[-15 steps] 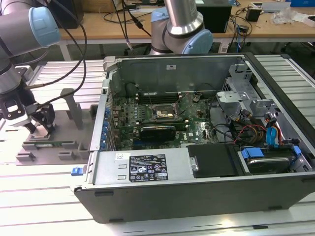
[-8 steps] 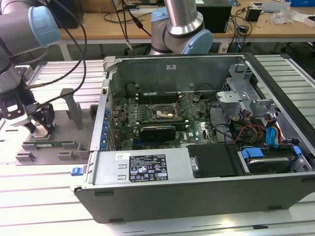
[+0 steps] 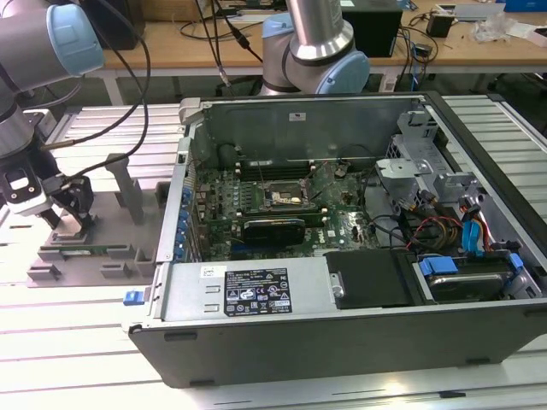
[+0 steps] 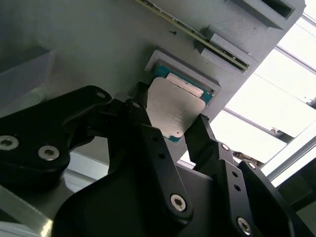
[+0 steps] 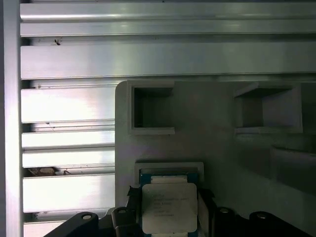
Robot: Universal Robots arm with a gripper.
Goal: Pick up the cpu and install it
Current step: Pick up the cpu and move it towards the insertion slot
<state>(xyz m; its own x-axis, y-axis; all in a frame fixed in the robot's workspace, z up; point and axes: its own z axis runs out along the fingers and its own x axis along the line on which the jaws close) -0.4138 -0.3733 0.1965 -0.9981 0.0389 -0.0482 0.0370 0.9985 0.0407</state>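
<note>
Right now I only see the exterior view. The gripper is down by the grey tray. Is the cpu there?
Observer: Yes. In the second wrist view the cpu lies in a square pocket of the tray, right at the gripper.
Operator: Which side is up?
Observer: The silvery top, in both wrist views. A teal edge peeks out beside it.
Operator: Does the tray have more pockets?
Observer: In the first wrist view, two more square pockets sit further along the tray.
</note>
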